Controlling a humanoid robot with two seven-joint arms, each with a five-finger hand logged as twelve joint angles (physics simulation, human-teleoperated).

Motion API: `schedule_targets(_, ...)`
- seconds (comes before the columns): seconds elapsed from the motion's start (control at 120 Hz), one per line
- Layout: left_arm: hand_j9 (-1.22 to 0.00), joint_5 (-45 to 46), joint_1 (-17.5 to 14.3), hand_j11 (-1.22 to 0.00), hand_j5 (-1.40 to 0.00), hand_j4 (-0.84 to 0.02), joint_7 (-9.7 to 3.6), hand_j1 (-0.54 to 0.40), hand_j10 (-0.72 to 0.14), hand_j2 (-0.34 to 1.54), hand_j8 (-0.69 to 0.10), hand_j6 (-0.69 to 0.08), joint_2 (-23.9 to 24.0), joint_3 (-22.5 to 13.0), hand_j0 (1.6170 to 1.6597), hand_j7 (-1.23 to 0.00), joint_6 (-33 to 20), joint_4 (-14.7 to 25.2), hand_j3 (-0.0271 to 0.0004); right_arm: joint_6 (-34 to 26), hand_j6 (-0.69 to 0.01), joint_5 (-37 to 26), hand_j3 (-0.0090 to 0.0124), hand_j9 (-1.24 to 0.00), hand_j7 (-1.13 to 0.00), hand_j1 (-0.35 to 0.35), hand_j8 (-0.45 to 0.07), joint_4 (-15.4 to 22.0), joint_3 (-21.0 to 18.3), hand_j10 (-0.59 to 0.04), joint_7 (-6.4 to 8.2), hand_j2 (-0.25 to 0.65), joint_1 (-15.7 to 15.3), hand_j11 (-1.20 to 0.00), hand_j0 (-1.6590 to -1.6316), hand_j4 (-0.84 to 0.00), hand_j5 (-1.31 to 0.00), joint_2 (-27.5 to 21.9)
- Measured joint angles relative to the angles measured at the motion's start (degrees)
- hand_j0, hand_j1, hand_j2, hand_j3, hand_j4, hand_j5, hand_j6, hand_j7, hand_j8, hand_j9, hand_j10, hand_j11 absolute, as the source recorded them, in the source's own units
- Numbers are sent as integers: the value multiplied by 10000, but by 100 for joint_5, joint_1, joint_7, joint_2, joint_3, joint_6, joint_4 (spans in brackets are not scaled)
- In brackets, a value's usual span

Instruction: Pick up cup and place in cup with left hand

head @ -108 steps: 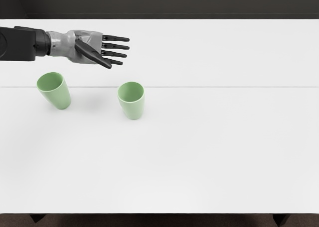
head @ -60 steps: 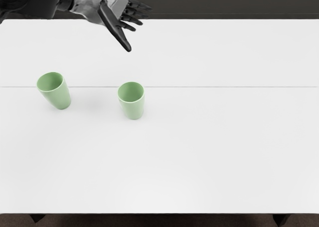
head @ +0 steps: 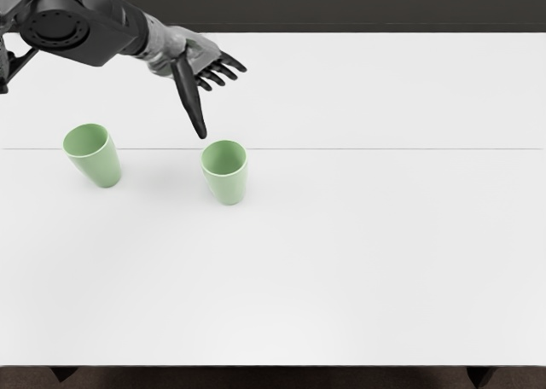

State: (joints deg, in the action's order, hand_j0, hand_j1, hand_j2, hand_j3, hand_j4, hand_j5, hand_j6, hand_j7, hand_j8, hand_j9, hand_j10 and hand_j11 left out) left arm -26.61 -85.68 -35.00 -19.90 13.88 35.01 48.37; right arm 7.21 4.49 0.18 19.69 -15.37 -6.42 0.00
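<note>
Left hand open above two green cups

Left hand [head: 189, 55] reaches in from the picture's upper left, nothing in its grasp. Fingers [head: 223, 70] spread and slanting off toward the picture's right; thumb [head: 190, 99] long and straight, pointing down the view, its tip near the rim of the right green cup [head: 228, 187]. Left green cup [head: 102, 165] well apart from it, below the forearm [head: 90, 31] in the view. Both cups empty, mouths up, standing on the white desk [head: 358, 252]. Neither sits inside the other.
</note>
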Motion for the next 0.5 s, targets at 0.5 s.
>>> schedule_targets(0.5, -268, -107, -560, -268, -270, -222, 11, 3246, -217, 42, -224, -227, 20, -1552, 16581, -269, -86, 1432, 0, 0, -11, 0, 0, -1, 0, -3491, -8, 0, 0, -6, -1, 2, 0, -1, -16581, -7, -1, 0)
